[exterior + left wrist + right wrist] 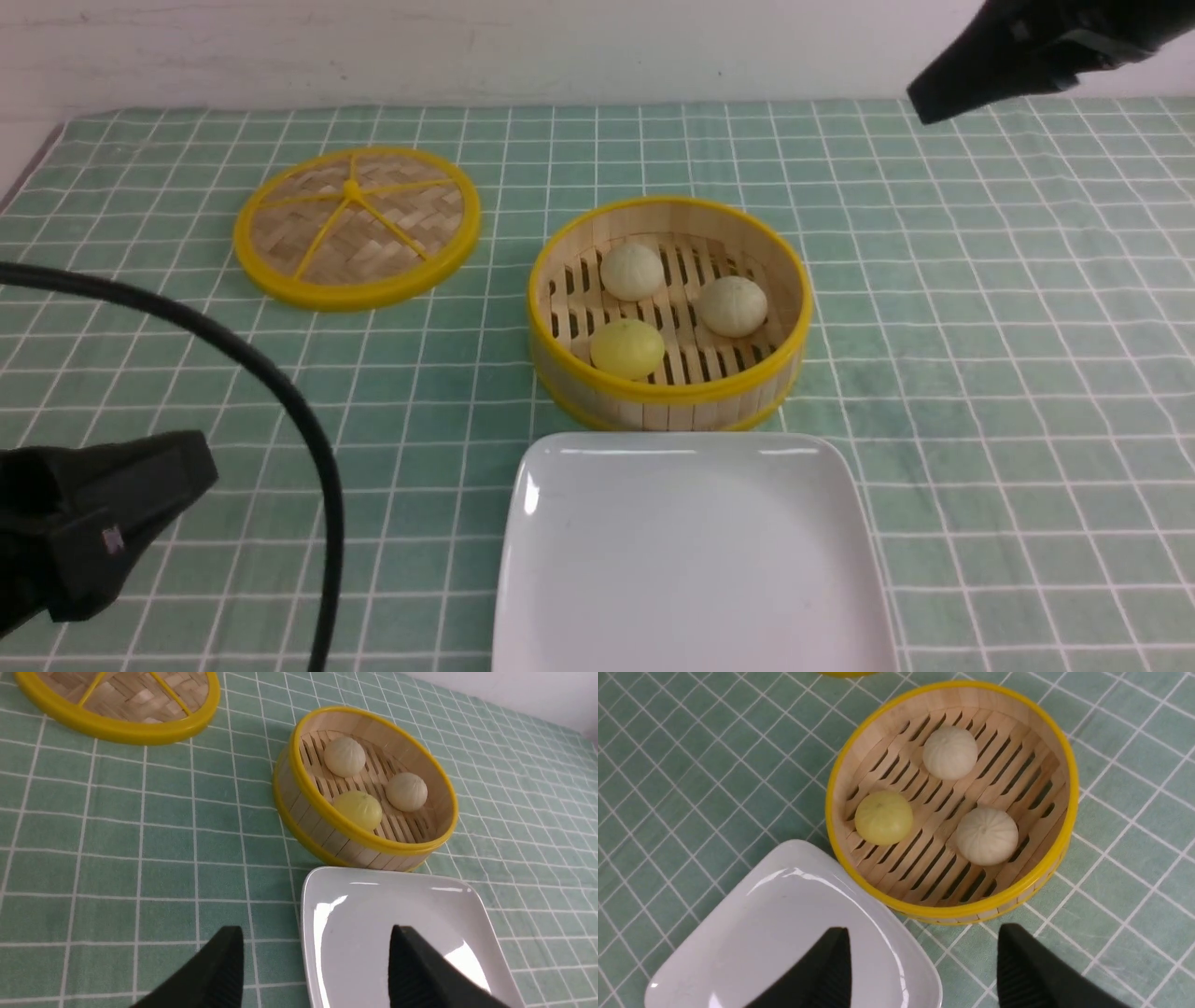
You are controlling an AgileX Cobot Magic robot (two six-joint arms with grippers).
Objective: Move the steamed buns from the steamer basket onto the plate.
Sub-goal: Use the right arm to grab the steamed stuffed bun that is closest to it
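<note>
Front view: illegible mark (pixel 112 541), left end effector (pixel 189 469)

Prob. a lab test bench w/ kitchen props, not a real kitchen: green checked tablecloth (pixel 1008 355), bare white wall (pixel 467 47), loose black cable (pixel 331 523), steamer basket (pixel 667 401) & plate (pixel 691 560).

Left gripper (pixel 317 952) sits low, jaws parted wide; right gripper (pixel 924 952) hangs higher, jaws likewise parted.

Three steamed buns (pixel 633 271) inside steamer basket (pixel 672 407); plate (pixel 691 560) just beside it.
</note>
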